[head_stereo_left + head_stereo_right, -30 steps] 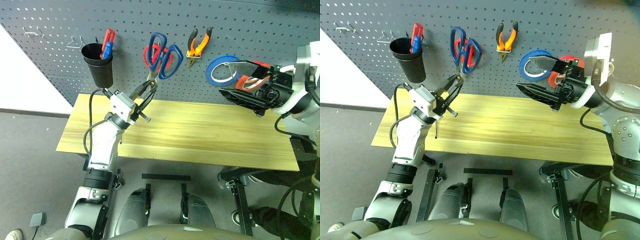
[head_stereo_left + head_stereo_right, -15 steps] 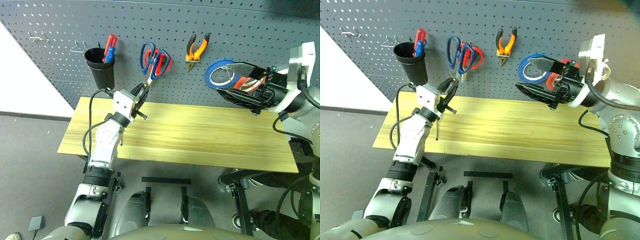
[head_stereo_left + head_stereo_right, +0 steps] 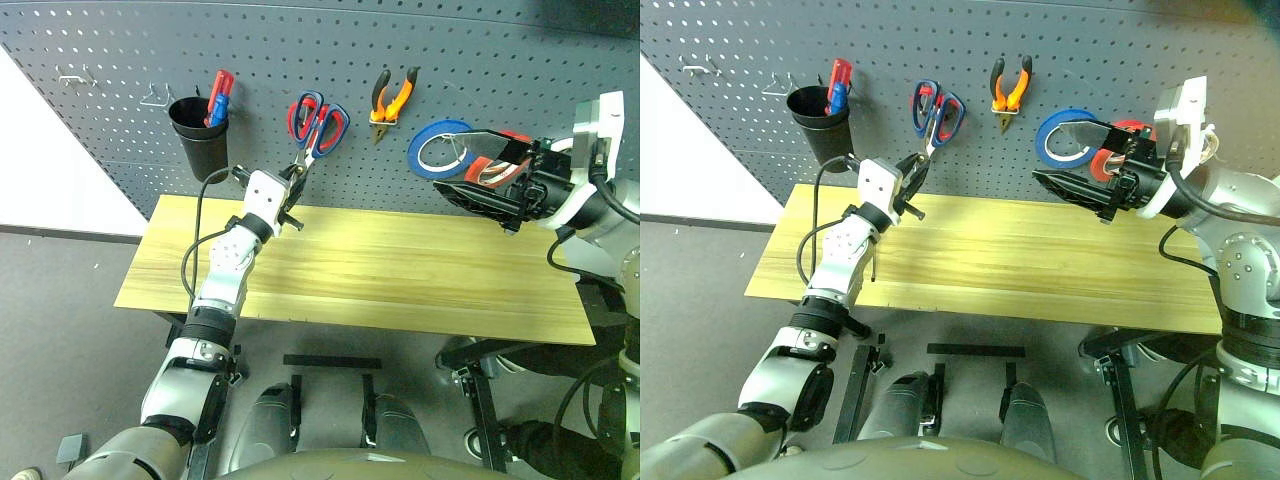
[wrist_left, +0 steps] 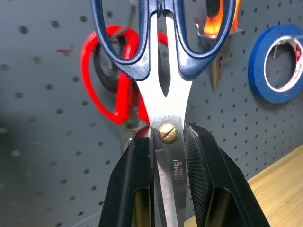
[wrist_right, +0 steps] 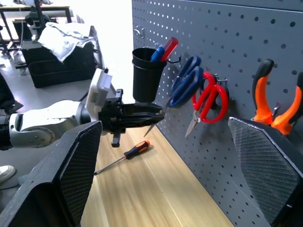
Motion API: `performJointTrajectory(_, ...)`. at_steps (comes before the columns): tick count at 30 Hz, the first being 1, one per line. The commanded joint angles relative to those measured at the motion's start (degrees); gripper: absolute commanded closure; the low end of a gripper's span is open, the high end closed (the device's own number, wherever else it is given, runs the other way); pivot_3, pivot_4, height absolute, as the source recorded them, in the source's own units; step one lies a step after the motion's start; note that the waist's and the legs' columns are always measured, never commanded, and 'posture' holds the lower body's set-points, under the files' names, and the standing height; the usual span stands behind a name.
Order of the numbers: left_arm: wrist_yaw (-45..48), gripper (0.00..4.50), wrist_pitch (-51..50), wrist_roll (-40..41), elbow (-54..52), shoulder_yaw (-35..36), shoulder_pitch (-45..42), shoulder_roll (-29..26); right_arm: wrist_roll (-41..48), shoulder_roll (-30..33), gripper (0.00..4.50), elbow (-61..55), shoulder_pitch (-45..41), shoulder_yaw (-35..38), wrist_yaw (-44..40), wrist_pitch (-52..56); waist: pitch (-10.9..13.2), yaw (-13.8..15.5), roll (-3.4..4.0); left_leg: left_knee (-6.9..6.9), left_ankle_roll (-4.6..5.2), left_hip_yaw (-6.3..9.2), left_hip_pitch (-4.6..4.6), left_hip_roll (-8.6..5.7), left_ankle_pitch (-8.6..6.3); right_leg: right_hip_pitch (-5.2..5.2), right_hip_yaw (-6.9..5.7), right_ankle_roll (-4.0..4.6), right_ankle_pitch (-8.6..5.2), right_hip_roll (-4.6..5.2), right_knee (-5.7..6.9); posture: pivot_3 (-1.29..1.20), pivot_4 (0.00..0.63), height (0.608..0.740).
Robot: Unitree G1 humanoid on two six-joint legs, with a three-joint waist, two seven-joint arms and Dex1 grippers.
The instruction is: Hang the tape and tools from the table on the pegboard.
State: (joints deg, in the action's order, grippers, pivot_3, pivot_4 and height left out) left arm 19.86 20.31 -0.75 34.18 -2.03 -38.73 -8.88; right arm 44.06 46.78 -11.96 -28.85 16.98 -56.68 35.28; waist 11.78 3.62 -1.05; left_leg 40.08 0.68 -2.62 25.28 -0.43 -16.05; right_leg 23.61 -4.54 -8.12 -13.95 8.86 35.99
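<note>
In the upper middle of the head view the left gripper [image 3: 297, 181] pinches the blades of the dark-blue-handled scissors [image 4: 163, 71], whose handles sit against the pegboard [image 3: 500, 60] over the red-handled scissors [image 4: 113, 80]. At the right, the right gripper [image 3: 1080, 160] is spread wide, holding nothing, in front of the blue tape ring [image 3: 440, 148] and red tape [image 3: 1127, 130]. The pliers [image 3: 393, 93] hang (upper centre); the screwdriver [image 5: 124, 155] lies on the table [image 3: 420, 280]

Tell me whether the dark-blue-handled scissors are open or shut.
Shut: the dark-blue-handled scissors have blades together below the pivot, clamped by the left gripper.
</note>
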Motion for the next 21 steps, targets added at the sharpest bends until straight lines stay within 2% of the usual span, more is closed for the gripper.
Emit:
performJointTrajectory(1,-1.53,3.93,-2.68,-0.67,3.38,-0.04,-3.50,0.53,0.42,0.86,0.00,-2.22,0.30,2.34,0.55,-1.23,-0.14,-0.01,-0.01,0.00,0.00,0.00,0.00,0.00,0.00,0.00,0.00,0.00,0.00,0.00,0.00,0.05,0.088,0.728)
performJointTrajectory(7,-1.86,3.93,-4.42,0.46,8.65,0.81,-8.07,1.32,-0.04,0.68,0.00,-2.72,1.25,2.41,1.30,-2.12,-0.61,0.04,-0.04,0.01,0.00,0.00,0.00,0.00,0.00,-0.02,0.00,0.00,0.00,0.00,0.00,0.04,0.086,0.728)
performJointTrajectory(14,-2.10,1.61,-4.45,0.17,9.07,1.23,-9.20,0.84,-0.37,-0.04,0.00,-3.72,2.33,2.01,2.19,-3.25,-0.83,-0.07,-0.02,0.02,0.00,0.00,-0.03,-0.01,0.00,-0.04,0.00,0.00,0.00,0.00,0.00,0.05,0.082,0.728)
performJointTrajectory(18,-1.18,0.28,-4.64,2.65,3.43,3.10,-5.98,-0.24,0.19,0.23,0.00,-5.04,4.06,2.18,2.48,-2.62,-0.91,-0.13,-0.02,0.02,0.00,0.00,-0.05,-0.01,0.00,-0.06,0.00,0.00,0.00,0.00,0.01,0.06,0.091,0.728)
performJointTrajectory(19,-0.63,0.03,-5.78,2.91,0.50,3.16,-4.17,-1.03,0.65,0.22,0.00,-5.60,4.74,2.21,2.65,-2.08,-0.92,-0.24,-0.02,0.02,0.00,0.00,-0.05,0.00,0.00,-0.06,0.00,0.00,0.00,0.00,0.01,0.06,0.095,0.728)
performJointTrajectory(21,0.12,0.03,-9.17,4.53,-5.63,3.80,-0.67,-1.97,1.64,-0.04,0.00,-6.73,6.02,1.99,2.98,-0.99,-0.92,-0.34,-0.01,0.02,0.00,0.01,-0.07,0.01,0.00,-0.06,0.00,0.00,0.00,0.00,0.03,0.08,0.101,0.728)
